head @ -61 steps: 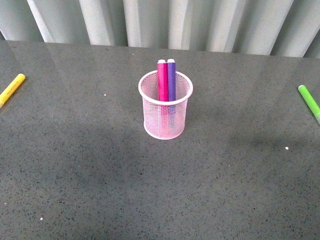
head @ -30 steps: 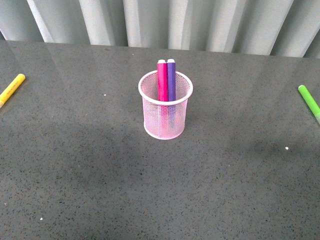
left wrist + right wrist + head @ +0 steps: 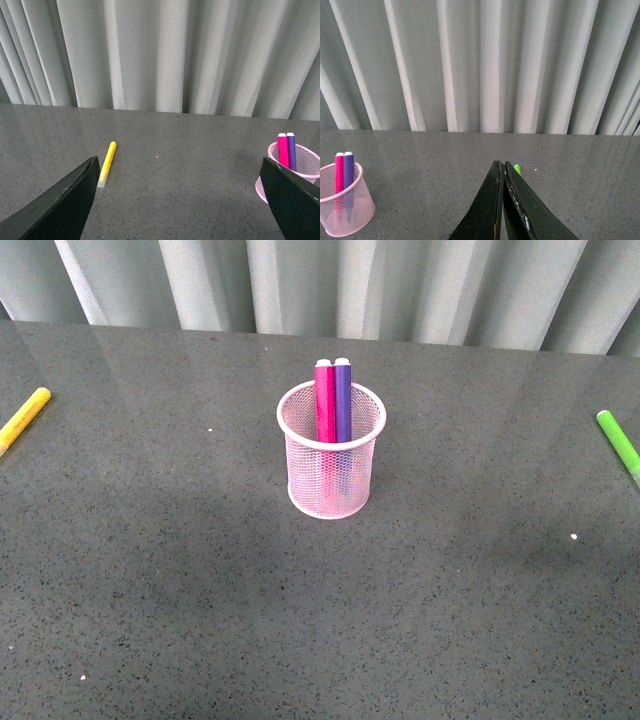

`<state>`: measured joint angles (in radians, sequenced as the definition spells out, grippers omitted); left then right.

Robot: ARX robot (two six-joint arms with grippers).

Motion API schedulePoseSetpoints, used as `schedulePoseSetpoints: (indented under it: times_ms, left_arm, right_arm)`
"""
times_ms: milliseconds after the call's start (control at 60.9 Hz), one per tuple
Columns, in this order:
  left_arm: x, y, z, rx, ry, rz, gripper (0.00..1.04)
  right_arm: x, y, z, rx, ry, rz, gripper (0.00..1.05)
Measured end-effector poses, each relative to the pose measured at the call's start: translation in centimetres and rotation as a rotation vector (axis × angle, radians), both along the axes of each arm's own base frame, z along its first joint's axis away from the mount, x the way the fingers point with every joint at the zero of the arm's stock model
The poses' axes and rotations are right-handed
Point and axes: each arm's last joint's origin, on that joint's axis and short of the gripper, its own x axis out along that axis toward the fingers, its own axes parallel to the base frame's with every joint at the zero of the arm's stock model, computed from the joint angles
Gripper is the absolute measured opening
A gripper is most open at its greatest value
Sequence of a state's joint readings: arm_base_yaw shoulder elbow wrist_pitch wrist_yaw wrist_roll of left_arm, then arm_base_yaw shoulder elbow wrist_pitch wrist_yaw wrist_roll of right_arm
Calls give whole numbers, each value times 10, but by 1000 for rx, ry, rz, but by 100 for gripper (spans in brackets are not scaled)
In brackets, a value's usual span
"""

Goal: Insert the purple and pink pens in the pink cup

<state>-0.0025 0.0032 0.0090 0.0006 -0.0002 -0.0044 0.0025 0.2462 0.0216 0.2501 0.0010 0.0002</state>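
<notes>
The pink cup (image 3: 331, 465) stands upright in the middle of the grey table. The magenta-pink pen (image 3: 325, 400) and the purple pen (image 3: 343, 398) stand side by side inside it, tops above the rim. Neither arm shows in the front view. My left gripper (image 3: 182, 192) is open and empty, raised above the table, with the cup (image 3: 300, 165) and both pens at one side of its view. My right gripper (image 3: 502, 165) is shut and holds nothing, also raised, with the cup (image 3: 345, 207) off to one side.
A yellow marker (image 3: 22, 419) lies at the table's left edge; it also shows in the left wrist view (image 3: 107, 162). A lime-green marker (image 3: 619, 445) lies at the right edge, its tip showing behind the right fingers (image 3: 517, 170). Grey curtains hang behind the table.
</notes>
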Motion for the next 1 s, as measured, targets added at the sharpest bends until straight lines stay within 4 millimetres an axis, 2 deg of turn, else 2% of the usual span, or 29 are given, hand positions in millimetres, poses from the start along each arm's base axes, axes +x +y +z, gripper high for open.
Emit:
schedulePoseSetpoints:
  times_ms: [263,378,657,690,756,1002]
  left_arm:
    - [0,0,0,0,0,0,98]
    - [0,0,0,0,0,1,98]
    - [0,0,0,0,-1,0,98]
    - [0,0,0,0,-1,0,98]
    - [0,0,0,0,-1,0,98]
    - [0,0,0,0,-1,0,98]
  right_arm:
    - [-5,0,0,0,0,0,3]
    - [-16,0,-3,0,6,0,3]
    - [-16,0,-4,0,7,-1,3]
    - [-16,0,-4,0,7,-1,6]
    - [-16,0,-4,0,7,0,18]
    - [-16,0,-4,0,7,0,68]
